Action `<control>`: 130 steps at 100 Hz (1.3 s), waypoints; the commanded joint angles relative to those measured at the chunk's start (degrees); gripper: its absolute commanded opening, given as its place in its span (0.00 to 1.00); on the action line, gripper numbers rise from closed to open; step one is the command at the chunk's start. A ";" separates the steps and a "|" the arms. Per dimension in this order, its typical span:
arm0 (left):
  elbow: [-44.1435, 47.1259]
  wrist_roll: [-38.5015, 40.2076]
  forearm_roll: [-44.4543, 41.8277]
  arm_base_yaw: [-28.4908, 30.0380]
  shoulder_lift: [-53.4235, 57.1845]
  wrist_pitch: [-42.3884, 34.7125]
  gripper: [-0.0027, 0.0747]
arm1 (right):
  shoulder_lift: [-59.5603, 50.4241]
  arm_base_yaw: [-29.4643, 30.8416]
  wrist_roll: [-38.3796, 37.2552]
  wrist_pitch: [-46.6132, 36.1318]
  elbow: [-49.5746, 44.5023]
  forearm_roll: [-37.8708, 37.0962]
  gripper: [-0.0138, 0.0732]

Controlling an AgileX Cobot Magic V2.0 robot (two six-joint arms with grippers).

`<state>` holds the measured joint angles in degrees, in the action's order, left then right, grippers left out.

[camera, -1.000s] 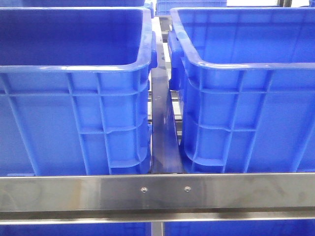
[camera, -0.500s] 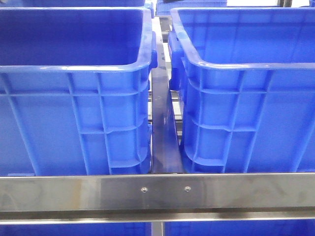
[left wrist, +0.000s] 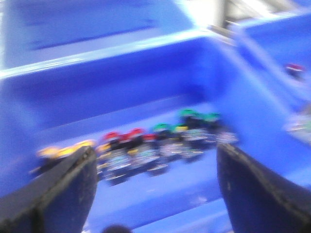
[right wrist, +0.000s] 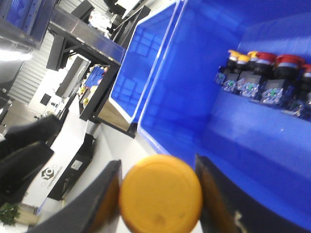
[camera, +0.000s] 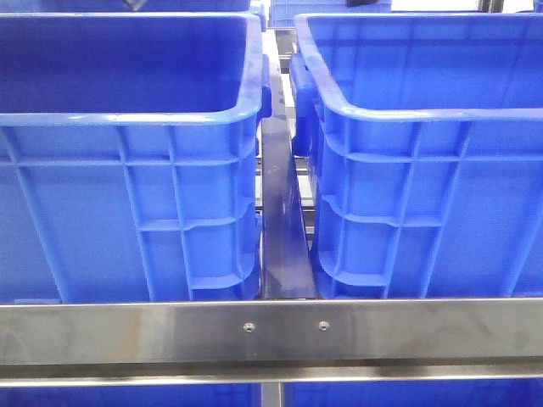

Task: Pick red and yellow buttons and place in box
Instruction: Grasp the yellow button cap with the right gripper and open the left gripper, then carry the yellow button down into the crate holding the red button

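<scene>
The right gripper (right wrist: 158,194) pinches a yellow button (right wrist: 160,193) between its fingers; carry it level over a blue crate (right wrist: 252,145); beyond, the left gripper (left wrist: 153,189), jaws spread and empty, faces red buttons (left wrist: 127,136) along its crate's far wall.
</scene>
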<state>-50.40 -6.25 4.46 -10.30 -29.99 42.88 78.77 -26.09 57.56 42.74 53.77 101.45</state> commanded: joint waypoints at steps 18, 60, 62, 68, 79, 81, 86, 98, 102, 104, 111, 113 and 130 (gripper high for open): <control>4.02 6.81 -5.40 2.43 4.87 -8.76 0.67 | -1.85 6.03 4.01 3.45 1.99 3.40 0.26; 4.54 6.81 -5.51 2.43 5.22 -9.91 0.67 | -3.76 24.28 12.18 -3.16 1.99 1.56 0.26; 4.54 6.81 -5.51 2.43 5.22 -9.91 0.67 | -3.76 25.09 12.42 -4.12 1.99 1.44 0.26; 4.54 6.81 -5.51 2.43 5.22 -9.91 0.67 | -3.76 27.04 14.25 -9.38 1.99 1.43 0.26; 4.54 6.81 -5.51 2.43 5.22 -9.91 0.67 | -3.50 28.59 19.06 -20.70 1.99 1.43 0.26; 4.54 6.81 -5.51 2.43 5.22 -9.91 0.67 | -3.29 28.68 19.83 -22.85 1.99 1.43 0.26; 4.54 6.81 -5.51 2.43 5.22 -9.91 0.67 | -2.87 28.74 21.24 -27.22 1.99 1.43 0.26; 4.54 6.81 -5.51 2.43 5.12 -9.91 0.67 | -0.86 28.74 22.49 -33.43 1.99 1.43 0.26; 4.54 6.81 -5.51 2.43 5.12 -9.91 0.67 | 0.20 28.74 22.49 -33.67 2.06 1.43 0.26; 4.54 6.81 -5.51 2.43 5.12 -9.91 0.67 | 0.63 28.79 22.49 -33.67 2.12 1.43 0.26; 4.54 6.81 -5.51 2.43 5.12 -9.91 0.67 | 2.84 28.79 22.06 -33.47 2.76 1.60 0.26; 4.54 6.81 -5.51 2.43 5.12 -9.91 0.67 | 3.49 28.79 21.83 -33.47 3.09 2.00 0.26; 4.54 6.81 -5.62 2.43 5.12 -9.91 0.67 | 7.49 29.55 18.67 -32.98 5.25 4.33 0.26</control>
<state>-44.47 0.00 -1.04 -8.07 -24.27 37.98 87.24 2.59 77.95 8.13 56.10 103.63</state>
